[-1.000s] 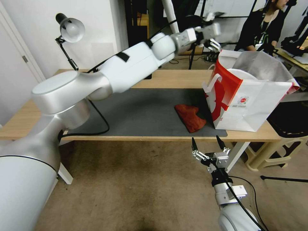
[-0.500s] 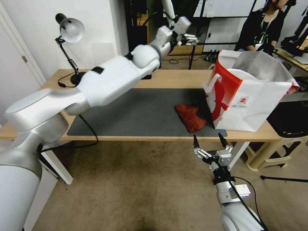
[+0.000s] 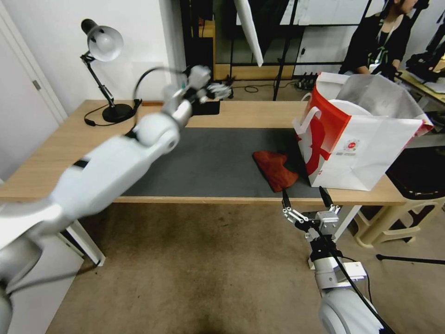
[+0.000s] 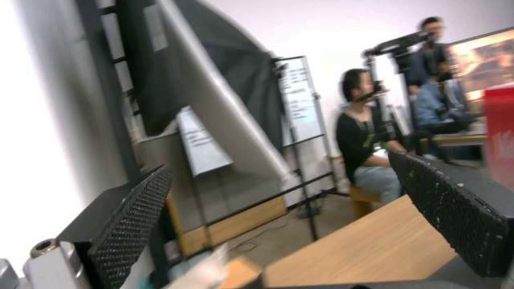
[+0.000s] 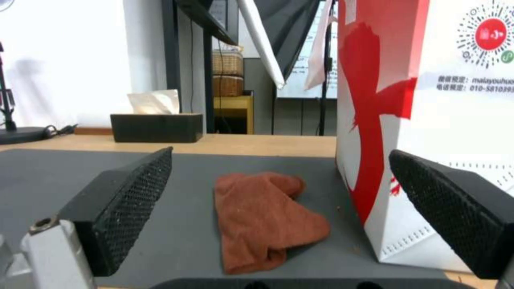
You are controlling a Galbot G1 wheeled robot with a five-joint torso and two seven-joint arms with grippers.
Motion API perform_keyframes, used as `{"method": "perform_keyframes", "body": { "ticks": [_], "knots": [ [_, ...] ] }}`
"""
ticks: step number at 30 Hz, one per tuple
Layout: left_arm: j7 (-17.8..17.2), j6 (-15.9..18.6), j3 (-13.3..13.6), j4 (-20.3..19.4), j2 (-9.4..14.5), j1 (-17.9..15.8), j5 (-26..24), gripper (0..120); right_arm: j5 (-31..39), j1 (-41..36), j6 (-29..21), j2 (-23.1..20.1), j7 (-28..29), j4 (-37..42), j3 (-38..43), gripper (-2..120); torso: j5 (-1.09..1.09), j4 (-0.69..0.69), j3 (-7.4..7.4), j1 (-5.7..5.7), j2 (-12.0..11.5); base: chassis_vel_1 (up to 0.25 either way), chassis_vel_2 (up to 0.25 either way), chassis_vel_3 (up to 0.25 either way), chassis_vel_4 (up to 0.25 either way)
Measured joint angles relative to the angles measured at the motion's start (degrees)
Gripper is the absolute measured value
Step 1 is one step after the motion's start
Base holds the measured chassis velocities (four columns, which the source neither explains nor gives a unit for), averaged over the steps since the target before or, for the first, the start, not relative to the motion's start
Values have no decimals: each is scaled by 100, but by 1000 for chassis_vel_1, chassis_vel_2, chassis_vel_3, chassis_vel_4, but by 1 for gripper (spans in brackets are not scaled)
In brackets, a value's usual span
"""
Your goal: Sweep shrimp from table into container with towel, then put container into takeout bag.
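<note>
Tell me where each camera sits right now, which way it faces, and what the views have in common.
Head view: high, looking down at the table; left arm across it, left gripper raised at the far edge, right gripper below the near edge.
Left wrist view: above the table, facing the room; open fingers.
Right wrist view: low at the near edge, facing the towel and takeout bag; open fingers.
Shared: head and right wrist views show towel, bag, tissue box.

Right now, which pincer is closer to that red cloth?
The right pincer: open, just off the table's front edge, close before the towel. The left pincer is open, up over the far edge.
</note>
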Motion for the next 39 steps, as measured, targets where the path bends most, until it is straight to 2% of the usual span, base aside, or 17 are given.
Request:
{"method": "perform_keyframes", "body": {
  "ticks": [2, 4, 5, 6, 7, 8, 10, 11, 13, 15, 16, 17, 19, 22, 23, 28, 39],
  "knots": [
    [12, -23, -127, -67, 46, 186, 41, 100, 0, 10, -7, -1, 5, 6, -1, 100, 0, 3, 0, -1, 0, 0, 0, 0, 0],
    [42, -130, -770, -474, 242, 1136, 221, 100, -1, 36, -25, -4, 36, 36, 4, 100, -4, 2, 0, -1, 0, 0, 0, 0, 0],
    [42, -139, -920, -582, 271, 1338, 257, 100, -2, 45, -26, -4, 46, 43, 10, 100, 0, 0, -1, 0, 0, 0, 0, 0, 0],
    [43, -166, -1285, -845, 314, 1862, 377, 100, -4, 60, -51, -4, 80, 70, 31, 100, 4, -1, 0, -1, 0, 0, 0, 0, 0],
    [43, -166, -1285, -845, 314, 1862, 377, 100, -4, 60, -51, -4, 80, 70, 31, 100, 4, -1, 0, -1, 0, 0, 0, 0, 0],
    [37, -175, -1504, -1001, 316, 2191, 474, 100, -5, 71, -74, -4, 99, 87, 41, 100, 0, -1, 0, 0, 0, 0, 0, 0, 0],
    [-62, -205, -1953, -1361, 280, 2883, 694, 100, -6, 106, -146, 0, 125, 131, 61, 100, 1, 0, -1, -1, 0, 0, 0, 0, 0],
    [-62, -205, -1953, -1361, 280, 2883, 694, 100, -6, 106, -146, 0, 125, 131, 61, 100, 1, 0, -1, -1, 0, 0, 0, 0, 0],
    [-201, -268, -2384, -1697, 144, 3578, 922, 100, -26, 143, -175, 7, 141, 152, 76, 100, 0, 0, -1, -1, 0, 0, 0, 0, 0],
    [-299, -363, -2586, -1853, -11, 4045, 1190, 100, -55, 148, -176, 18, 143, 167, 97, 100, 3, 2, 0, -1, 0, 0, 0, 0, 0],
    [-299, -363, -2586, -1853, -11, 4045, 1190, 100, -55, 148, -176, 18, 143, 167, 97, 100, 3, 2, 0, -1, 0, 0, 0, 0, 0],
    [-362, -426, -2607, -1876, -138, 4260, 1342, 100, -93, 90, -173, 44, 146, 209, 140, 100, 2, 4, -1, -1, 0, 0, 0, 0, 0],
    [-435, -547, -2601, -1864, -402, 4551, 1611, 100, -179, -37, -129, 105, 173, 263, 238, 100, 0, -8, 0, -1, 0, 0, 0, 0, 0],
    [-473, -657, -2633, -1846, -578, 4797, 1794, 100, -224, -57, -111, 125, 188, 278, 274, 100, -1, -4, 0, -1, 0, 0, 0, 0, 0],
    [-532, -766, -2700, -1839, -773, 5051, 1977, 100, -271, -44, -88, 135, 194, 278, 284, 100, 3, 0, 0, -1, 0, 0, 0, 0, 0],
    [-615, -957, -2851, -1791, -1069, 5351, 2216, 100, -347, -23, -28, 133, 186, 225, 284, 100, 1, 0, 0, -1, 0, 0, 0, 0, 0],
    [-633, -988, -3044, -1747, -1122, 5371, 2320, 100, -352, 12, 48, 117, 87, 112, 209, 100, 1, -1, 1, 0, 0, 0, 0, 0, 0]
  ]
}}
